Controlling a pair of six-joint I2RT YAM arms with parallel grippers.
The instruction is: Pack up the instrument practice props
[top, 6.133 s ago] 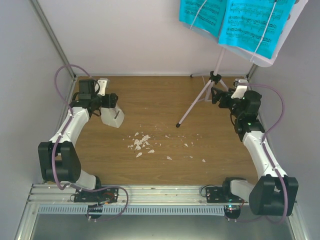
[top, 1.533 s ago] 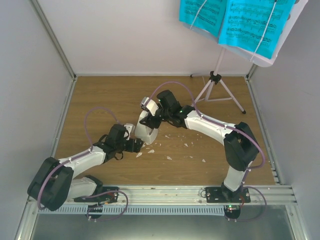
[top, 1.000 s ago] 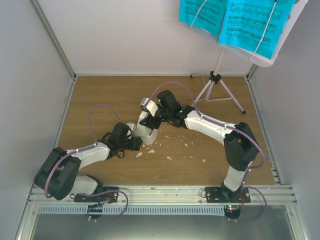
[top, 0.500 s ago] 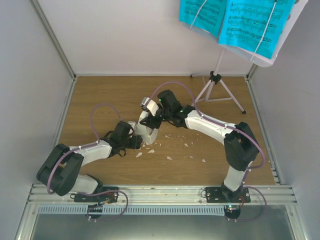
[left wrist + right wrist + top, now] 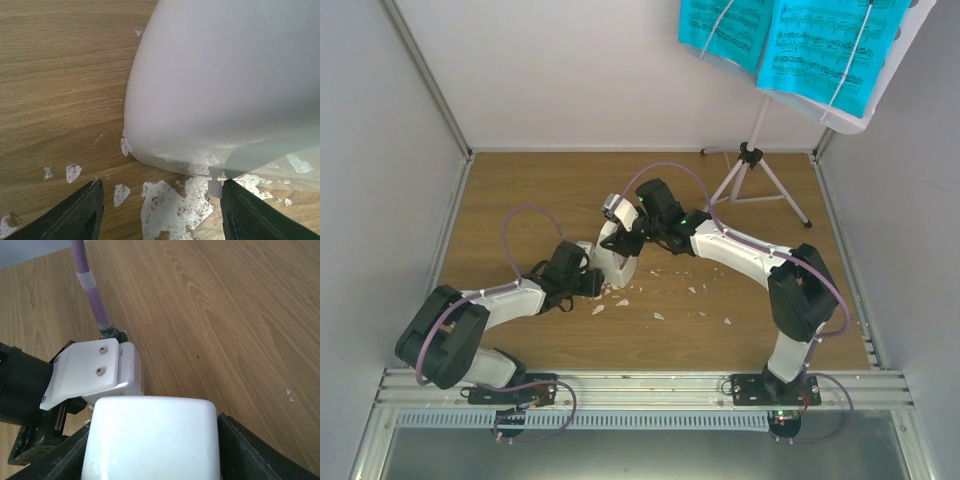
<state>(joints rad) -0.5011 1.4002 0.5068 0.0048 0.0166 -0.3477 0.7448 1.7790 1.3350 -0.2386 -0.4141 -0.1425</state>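
Note:
The white pyramid metronome (image 5: 616, 263) stands mid-table over crumbs. My right gripper (image 5: 622, 240) is shut on its upper part; in the right wrist view the metronome (image 5: 152, 440) fills the space between the fingers (image 5: 240, 450). My left gripper (image 5: 597, 286) is open, right at the metronome's base; in the left wrist view the metronome (image 5: 220, 75) looms just ahead of the left gripper (image 5: 160, 215). The pale-lilac music stand (image 5: 757, 125) stands at the back right with cyan sheet-music pages (image 5: 790, 40) on its plate.
White crumbs (image 5: 660, 300) lie scattered on the wooden table around and right of the metronome, and under my left gripper (image 5: 175, 205). Grey walls enclose the table on three sides. The left arm's wrist housing (image 5: 95, 372) sits close beside the metronome.
Six seconds ago the left gripper was open around the metronome at the far left; now the right gripper holds it mid-table. In the last second the left gripper crept closer to its base.

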